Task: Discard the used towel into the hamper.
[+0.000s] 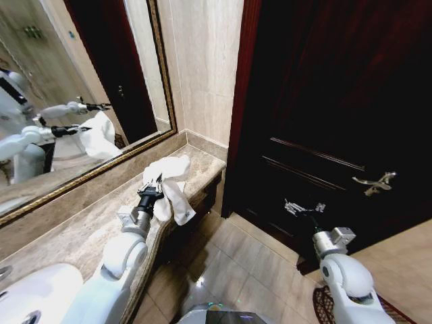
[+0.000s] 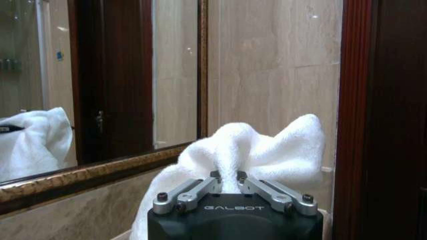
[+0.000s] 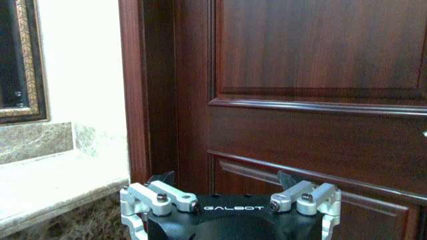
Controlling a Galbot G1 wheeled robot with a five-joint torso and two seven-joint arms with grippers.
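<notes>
The head view looks steeply down from above the marble counter (image 1: 81, 229), taking in both arms, the mirror (image 1: 74, 88) and the dark door (image 1: 324, 121). The left wrist view sits close behind the left gripper (image 2: 228, 181), facing the mirror (image 2: 87, 85) and wall over the counter. The right wrist view faces the door (image 3: 313, 100) closely, sharing the counter (image 3: 47, 175) edge.

You have a white towel (image 1: 169, 185), rumpled and bunched, at the far end of the marble counter (image 1: 81, 233) beside the mirror. The left gripper (image 1: 151, 189) is clamped on its middle; folds rise above the fingers and a corner droops over the counter edge.
</notes>
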